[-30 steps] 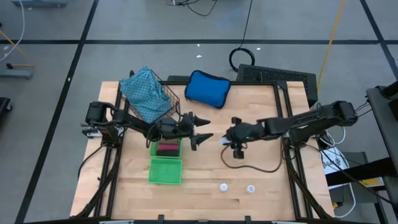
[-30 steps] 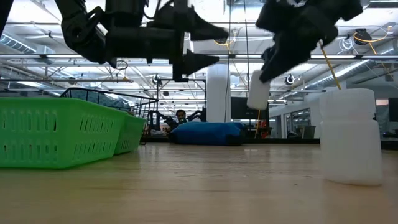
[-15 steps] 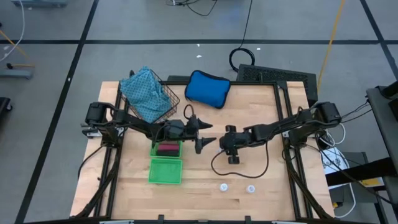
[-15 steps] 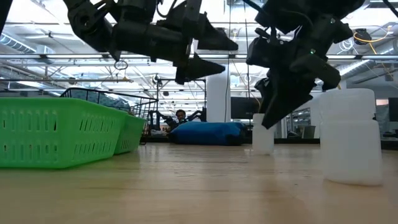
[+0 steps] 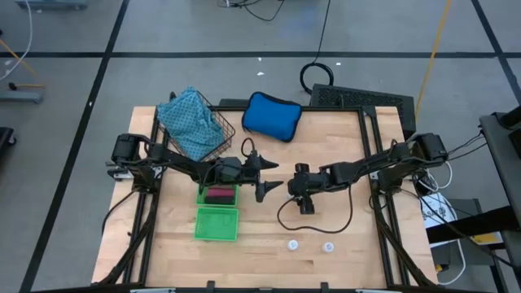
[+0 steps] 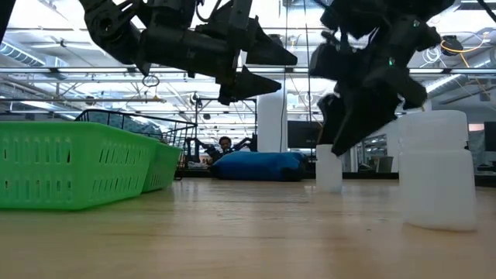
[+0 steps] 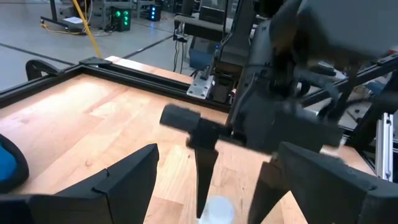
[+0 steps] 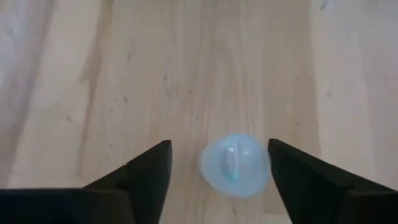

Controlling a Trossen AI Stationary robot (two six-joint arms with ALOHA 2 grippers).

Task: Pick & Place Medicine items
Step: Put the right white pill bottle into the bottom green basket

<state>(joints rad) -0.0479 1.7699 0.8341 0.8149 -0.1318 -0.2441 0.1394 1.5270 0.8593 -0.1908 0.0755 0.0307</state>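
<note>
A small white bottle [image 8: 235, 165] stands upright on the wood table [image 5: 342, 220], also seen in the low view [image 6: 328, 169]. My right gripper [image 8: 221, 163] is open above it, slanting down, with one finger on each side of the bottle. My left gripper [image 5: 269, 181] hovers open and roughly level just to the left, beside the green baskets, with nothing between its fingers [image 7: 214, 186]. Two more white bottles [image 5: 292, 243] [image 5: 329, 246] stand near the front edge. A magenta piece [image 5: 218, 195] lies in the farther green basket [image 5: 201, 195]. My right gripper has its fingers on both sides of the white bottle's top. One finger [image 8: 149, 171] stands clear of it. The other finger [image 8: 292, 171] lies right at the bottle's rim [image 8: 266, 163], and I cannot tell whether it touches. The bottle rests on its base on the table.
A second green basket [image 5: 216, 225] sits nearer the front. At the back left stands a wire basket [image 5: 220, 134] with a light-blue cloth [image 5: 191, 122], and a blue pouch [image 5: 271, 115] lies at the back centre. A black cable [image 5: 317, 224] loops under my right arm.
My right gripper has come down toward the table with the white bottle, set it upright on the wood and opened, letting go. The bottle, lifted clear a second ago, now stands on its base. My left gripper has tipped slightly while staying in place.
</note>
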